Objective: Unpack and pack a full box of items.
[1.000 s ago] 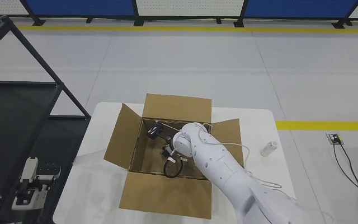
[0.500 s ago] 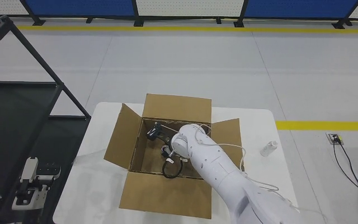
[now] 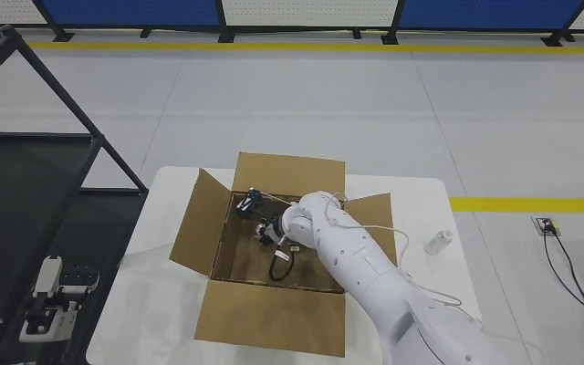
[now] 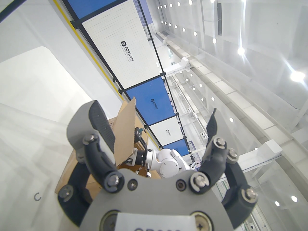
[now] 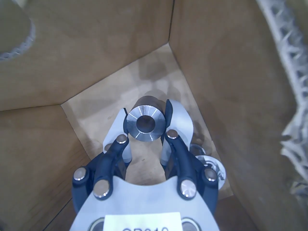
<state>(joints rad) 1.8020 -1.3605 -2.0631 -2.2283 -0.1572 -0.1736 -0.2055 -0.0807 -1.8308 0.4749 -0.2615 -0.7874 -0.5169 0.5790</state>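
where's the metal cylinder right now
In the right wrist view the cylinder is clamped in the right pincer, low inside the box near a bottom corner. The top view puts that pincer inside the box, left of the middle.

Box (image 3: pixel 274 315) on table (image 3: pixel 151 292); bottle (image 3: pixel 439 241) right of box; cylinder (image 5: pixel 145 131) inside box.

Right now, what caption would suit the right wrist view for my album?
The robot's right hand grips a metal cylinder deep inside the cardboard box, near a bottom corner.
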